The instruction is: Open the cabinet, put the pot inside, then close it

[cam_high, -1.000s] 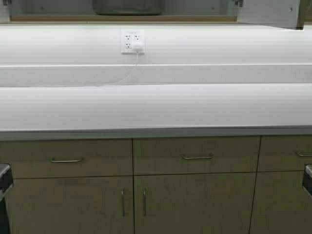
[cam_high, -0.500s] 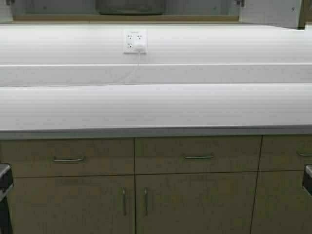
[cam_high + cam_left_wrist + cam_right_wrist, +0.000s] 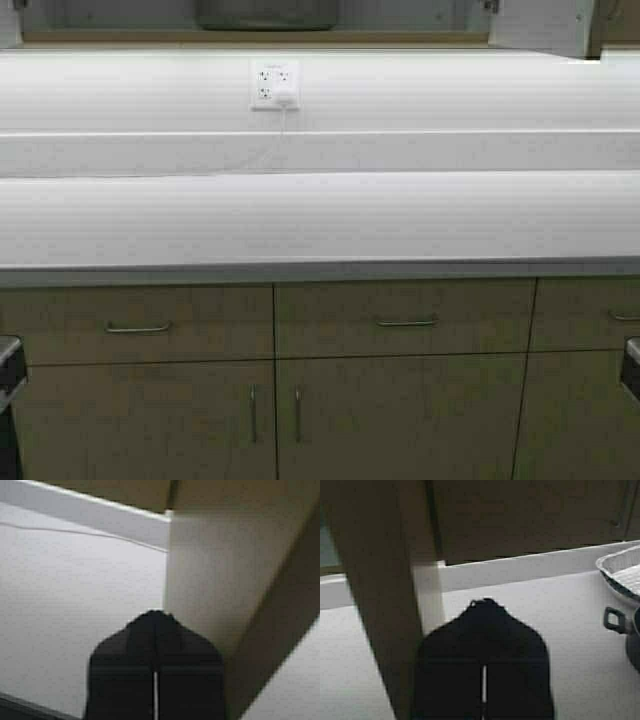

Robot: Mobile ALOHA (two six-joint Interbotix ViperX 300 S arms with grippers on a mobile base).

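Pot (image 3: pixel 265 14) inside cabinet (image 3: pixel 535 24) above counter (image 3: pixel 320 215)

Two pots (image 3: pixel 265 13), one wall outlet (image 3: pixel 273 84), three drawers (image 3: pixel 136 324), two closed end effectors (image 3: pixel 155 675).

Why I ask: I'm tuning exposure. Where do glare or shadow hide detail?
High view: glare washes the countertop and wall nearly white; the pot in the cabinet sits dim. Left wrist view: the left pincer is a black silhouette. Right wrist view: so is the right pincer.

No legible text, label, brand, number or sign anywhere, neither on the wall outlet (image 3: pixel 273 85) nor on the drawer fronts (image 3: pixel 403 318) below.
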